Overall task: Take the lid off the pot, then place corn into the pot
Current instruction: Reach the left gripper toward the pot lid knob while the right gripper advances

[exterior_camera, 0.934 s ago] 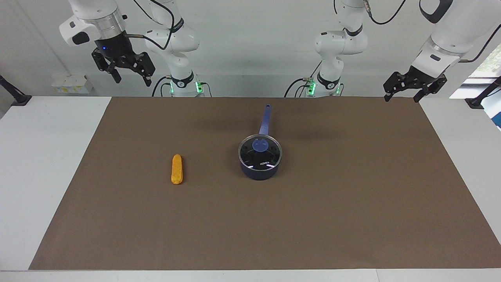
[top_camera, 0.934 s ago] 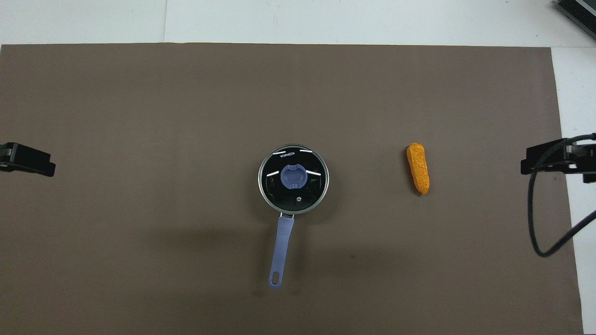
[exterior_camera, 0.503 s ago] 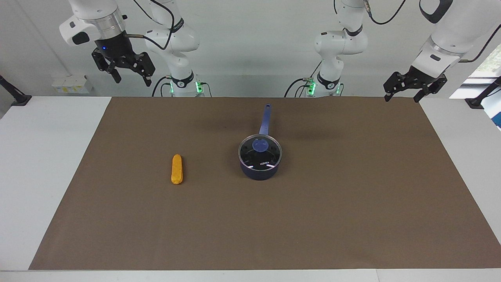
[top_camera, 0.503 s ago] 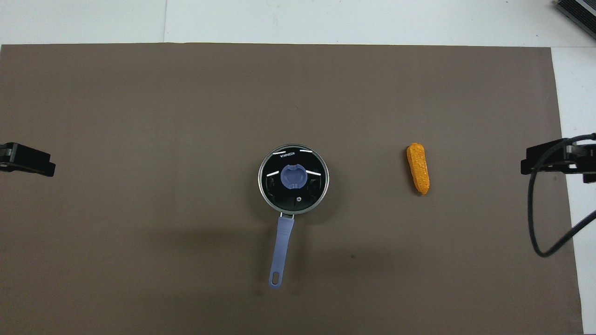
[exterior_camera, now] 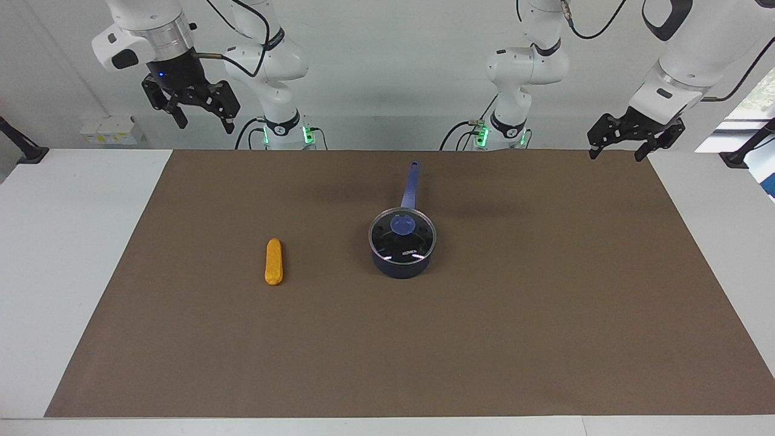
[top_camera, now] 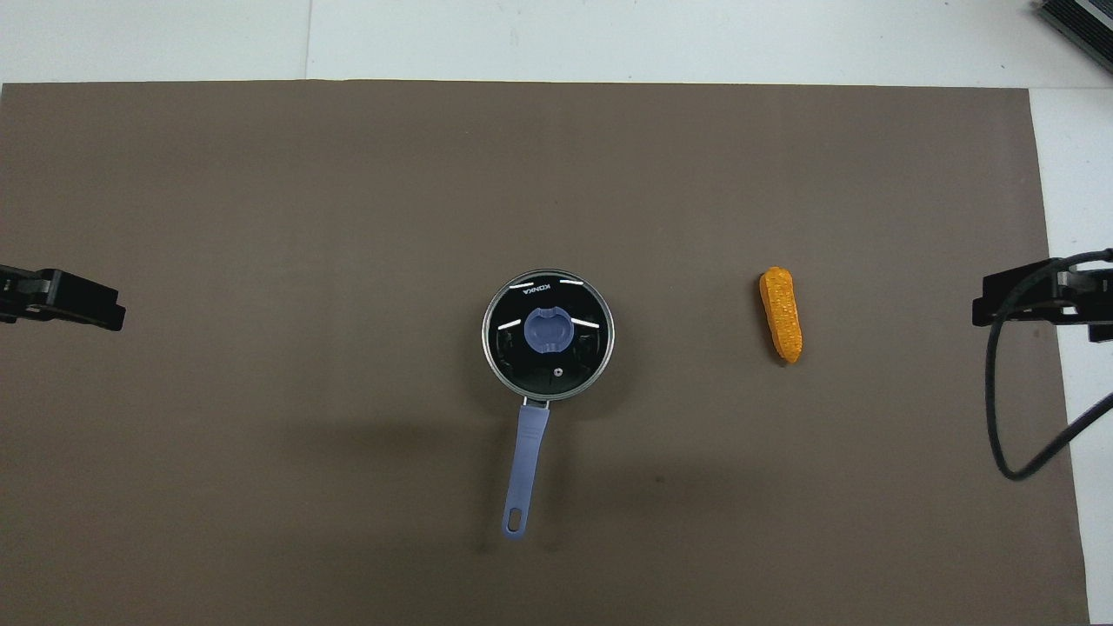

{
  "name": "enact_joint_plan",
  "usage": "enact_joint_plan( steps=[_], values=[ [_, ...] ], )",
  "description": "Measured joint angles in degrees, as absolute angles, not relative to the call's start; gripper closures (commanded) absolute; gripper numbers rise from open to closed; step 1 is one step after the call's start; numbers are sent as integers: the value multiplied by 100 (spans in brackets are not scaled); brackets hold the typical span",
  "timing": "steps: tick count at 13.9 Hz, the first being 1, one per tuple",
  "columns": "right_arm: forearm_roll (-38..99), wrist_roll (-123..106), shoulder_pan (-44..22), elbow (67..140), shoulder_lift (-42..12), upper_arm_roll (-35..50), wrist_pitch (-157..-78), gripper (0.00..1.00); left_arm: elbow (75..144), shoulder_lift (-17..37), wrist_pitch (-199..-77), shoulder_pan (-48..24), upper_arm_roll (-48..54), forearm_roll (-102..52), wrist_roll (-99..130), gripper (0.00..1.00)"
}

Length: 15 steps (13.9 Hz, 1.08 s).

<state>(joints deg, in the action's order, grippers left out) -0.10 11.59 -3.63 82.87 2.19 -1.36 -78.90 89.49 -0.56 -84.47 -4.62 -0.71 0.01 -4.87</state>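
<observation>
The dark blue pot (exterior_camera: 401,267) stands in the middle of the brown mat, its long handle (top_camera: 526,456) pointing toward the robots. The glass lid (exterior_camera: 402,238) with the blue knob (top_camera: 548,330) sits shut on the pot. The orange-yellow corn (exterior_camera: 273,261) lies flat on the mat beside the pot, toward the right arm's end; it also shows in the overhead view (top_camera: 781,313). My left gripper (exterior_camera: 616,154) hangs open and empty high over the mat's edge at the left arm's end. My right gripper (exterior_camera: 206,126) hangs open and empty high over the right arm's end.
The brown mat (exterior_camera: 424,351) covers most of the white table (exterior_camera: 66,242). A black cable (top_camera: 1000,409) loops down from the right gripper (top_camera: 1035,300). The left gripper's tip (top_camera: 83,303) shows at the overhead view's edge.
My left gripper has shifted a little toward the middle of the table. The right arm, pot, lid and corn have not moved.
</observation>
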Motion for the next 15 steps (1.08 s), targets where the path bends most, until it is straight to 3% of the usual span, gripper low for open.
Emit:
enact_joint_plan(
  steps=[15],
  values=[
    [-10, 1159, -333, 8304, 219, -153, -7888, 0, 9478, 465, -9888, -1879, -50, 1, -473, 0]
  ],
)
